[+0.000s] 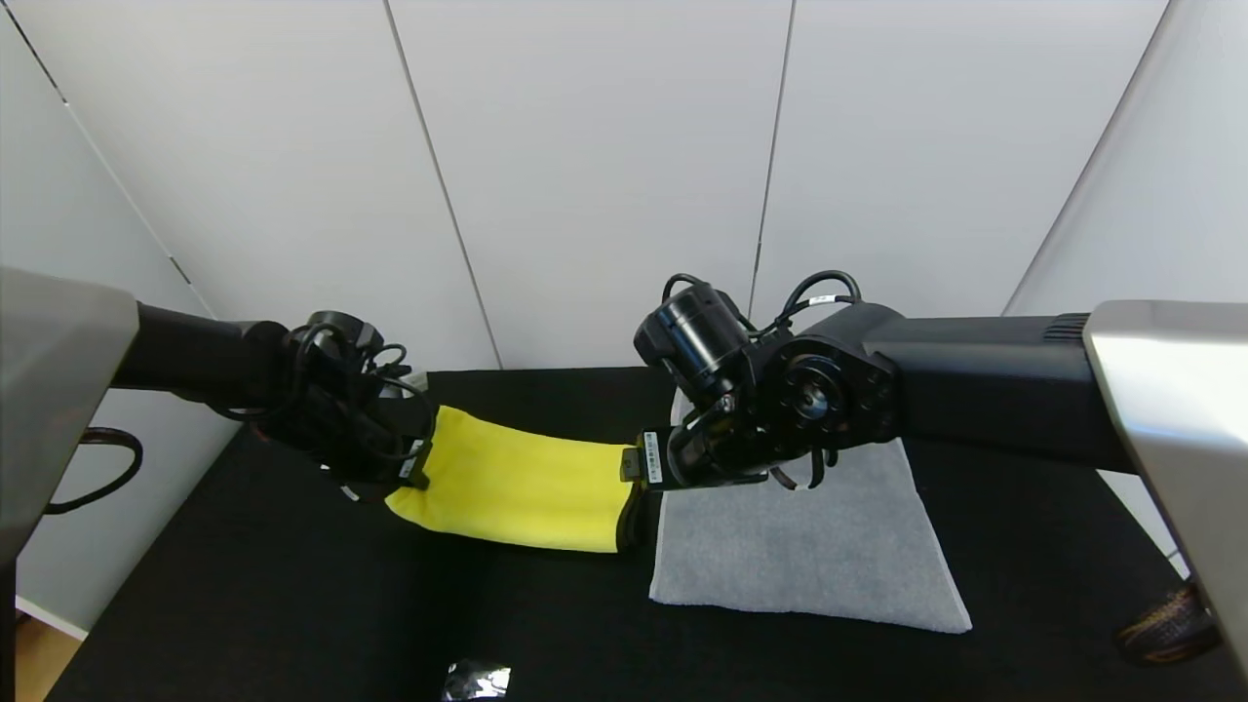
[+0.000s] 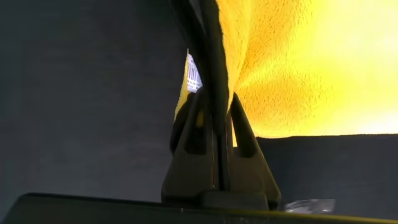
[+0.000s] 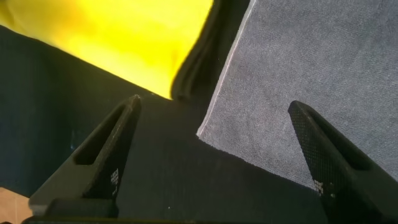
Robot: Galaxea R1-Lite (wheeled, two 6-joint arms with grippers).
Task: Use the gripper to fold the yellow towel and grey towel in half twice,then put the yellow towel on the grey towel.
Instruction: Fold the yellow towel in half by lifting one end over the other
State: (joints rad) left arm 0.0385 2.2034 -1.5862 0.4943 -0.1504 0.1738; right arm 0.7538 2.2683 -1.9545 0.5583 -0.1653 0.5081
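Observation:
The yellow towel [image 1: 522,487] is folded into a long band at the centre-left of the black table, its dark edging at the end nearest the grey towel. My left gripper [image 1: 414,468] is shut on its left end, and the left wrist view shows the fingers [image 2: 193,134] pinching the yellow towel [image 2: 298,62] along its black edge. The grey towel [image 1: 799,546] lies flat as a folded rectangle at the centre-right. My right gripper [image 1: 643,476] hovers between the two towels. Its jaws are wide apart and hold nothing. Below the right gripper [image 3: 215,104] are the grey towel's corner [image 3: 311,62] and the yellow towel's end [image 3: 124,37].
A black cloth covers the table [image 1: 292,604]. A crumpled shiny wrapper [image 1: 476,680] lies at the front edge. White wall panels stand close behind. The table's left edge drops to the floor [image 1: 39,653], and a brown object [image 1: 1165,624] sits at the far right.

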